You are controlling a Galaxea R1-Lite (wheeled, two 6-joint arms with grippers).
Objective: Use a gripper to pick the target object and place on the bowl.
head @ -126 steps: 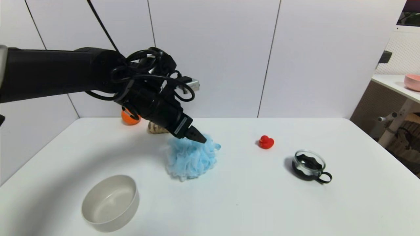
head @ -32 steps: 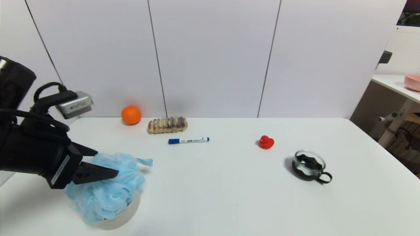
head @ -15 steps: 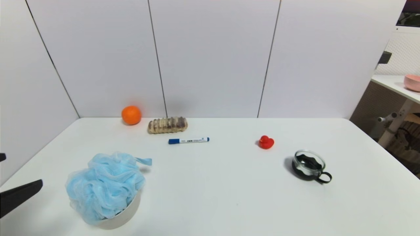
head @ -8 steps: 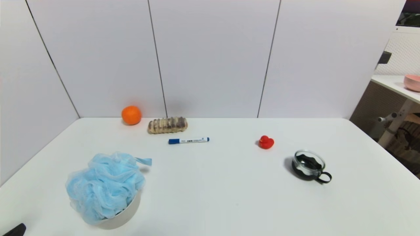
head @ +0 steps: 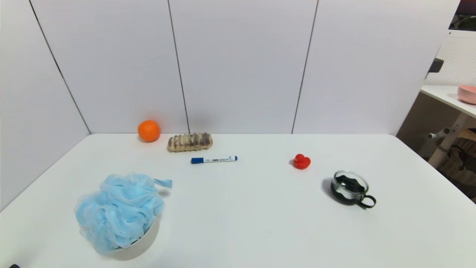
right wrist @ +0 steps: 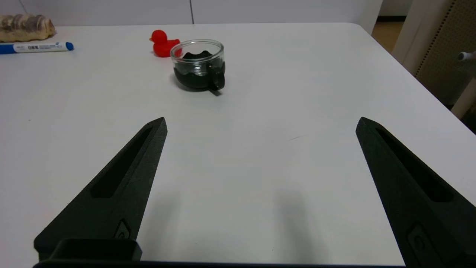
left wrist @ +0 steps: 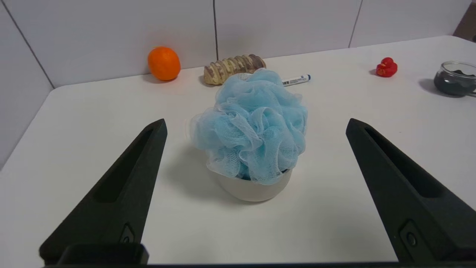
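The light blue bath pouf (head: 119, 211) sits in the beige-grey bowl (head: 143, 243), heaped above the rim and spilling over its near-left side, with its ribbon loop (head: 163, 182) sticking out toward the right; take this bowl as your landmark, near the front left corner of the white table (head: 260, 223). In the left wrist view you see the left gripper (left wrist: 256, 124) drawn back from the bowl on its near side, its two black fingers (left wrist: 122, 193) spread wide, holding nothing and touching neither pouf (left wrist: 253, 126) nor bowl (left wrist: 254, 188). Behind the bowl, by the back wall, you find the orange fruit (head: 148, 130), and just right of that a brown striped bread roll (head: 189, 142). In front of the roll, right of and beyond the bowl, lies a blue-capped marker (head: 214, 159). Well to the right of the bowl stands the small red rubber duck (head: 301, 161), and farther right and nearer you the glass cup with a black handle (head: 351, 188). The right wrist view shows you the right gripper (right wrist: 260, 124) low over bare table on the near side of the glass cup (right wrist: 199, 69), far right of the bowl, its fingers (right wrist: 119, 186) likewise wide apart and empty. On a separate side surface at the far right rests a pink bowl (head: 467, 93).
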